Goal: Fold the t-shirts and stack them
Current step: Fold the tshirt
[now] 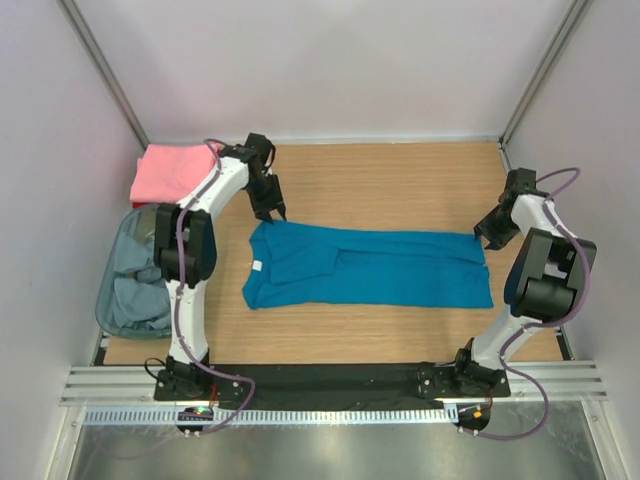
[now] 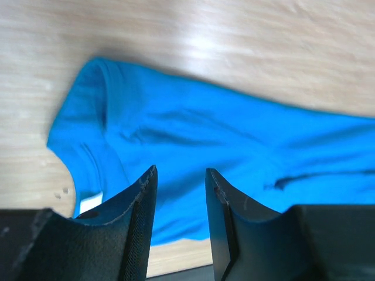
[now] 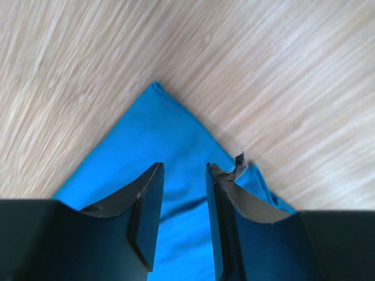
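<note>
Jaws apart on both arms, one teal t-shirt (image 1: 380, 268), one pink t-shirt (image 1: 170, 170), one bin (image 1: 106, 290)

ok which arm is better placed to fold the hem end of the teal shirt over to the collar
Right, probably. The right gripper hangs open over the hem corner of the teal shirt; the left gripper is open above the collar end, at the opposite side.
</note>
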You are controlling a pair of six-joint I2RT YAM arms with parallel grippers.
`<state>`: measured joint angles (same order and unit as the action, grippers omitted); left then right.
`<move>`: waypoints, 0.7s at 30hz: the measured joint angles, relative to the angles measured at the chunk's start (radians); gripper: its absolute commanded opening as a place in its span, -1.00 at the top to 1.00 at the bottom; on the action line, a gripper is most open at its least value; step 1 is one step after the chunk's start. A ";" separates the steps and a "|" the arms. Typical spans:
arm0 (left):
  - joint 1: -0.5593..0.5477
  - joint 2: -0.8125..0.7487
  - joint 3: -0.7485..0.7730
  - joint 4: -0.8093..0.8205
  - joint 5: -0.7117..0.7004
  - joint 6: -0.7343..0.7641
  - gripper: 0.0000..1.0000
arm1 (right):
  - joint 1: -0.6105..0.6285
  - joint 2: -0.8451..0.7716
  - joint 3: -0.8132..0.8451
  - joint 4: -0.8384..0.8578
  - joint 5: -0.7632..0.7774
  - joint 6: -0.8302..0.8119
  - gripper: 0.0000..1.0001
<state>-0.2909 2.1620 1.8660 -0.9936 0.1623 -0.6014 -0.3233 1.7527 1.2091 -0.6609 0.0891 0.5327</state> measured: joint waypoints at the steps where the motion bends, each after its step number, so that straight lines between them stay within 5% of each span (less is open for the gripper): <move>1: -0.004 -0.027 -0.013 -0.003 0.008 0.009 0.20 | 0.001 -0.019 0.000 -0.016 -0.010 0.000 0.18; 14: -0.099 -0.322 -0.511 0.013 0.165 0.097 0.15 | 0.017 -0.104 -0.128 -0.012 -0.124 0.021 0.18; 21: -0.140 -0.325 -0.591 0.033 0.143 0.107 0.16 | 0.023 -0.074 -0.190 0.042 -0.129 0.019 0.20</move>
<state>-0.4305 1.8366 1.2755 -0.9604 0.3050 -0.4946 -0.3004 1.6787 1.0195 -0.6189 -0.0399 0.5522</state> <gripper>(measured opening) 0.424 0.405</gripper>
